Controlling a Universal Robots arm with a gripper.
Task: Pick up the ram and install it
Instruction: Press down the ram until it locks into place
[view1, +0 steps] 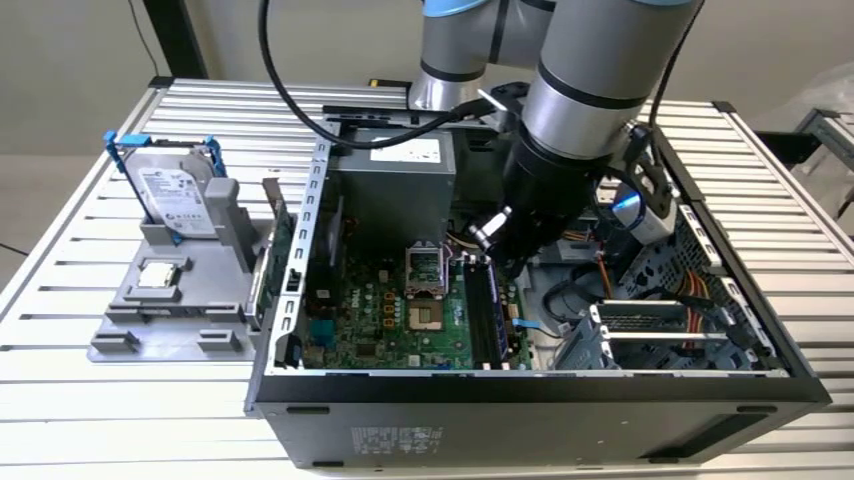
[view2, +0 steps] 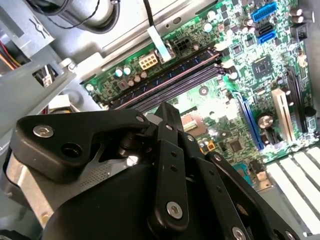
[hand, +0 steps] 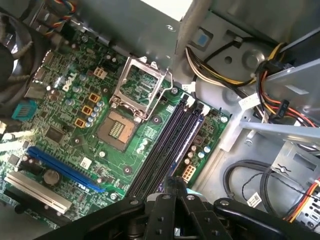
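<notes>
while the gripper (view1: 497, 232) hangs inside the open computer case (view1: 534, 385), its black fingers (hand: 172, 197) sit pressed together just above the black memory slots (hand: 167, 145) of the green motherboard (view1: 387, 320). whether a ram stick lies between them or in a slot, i cannot tell. beside the slots sits the open processor socket (hand: 132, 97). on the exterior view's left, a silver hard drive (view1: 174, 195) stands upright in a grey holder (view1: 167, 310) on the slatted table (view1: 80, 400).

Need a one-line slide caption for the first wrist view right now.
Black gripper poised over the long black memory slots of the green motherboard, beside the open silver processor socket.
</notes>
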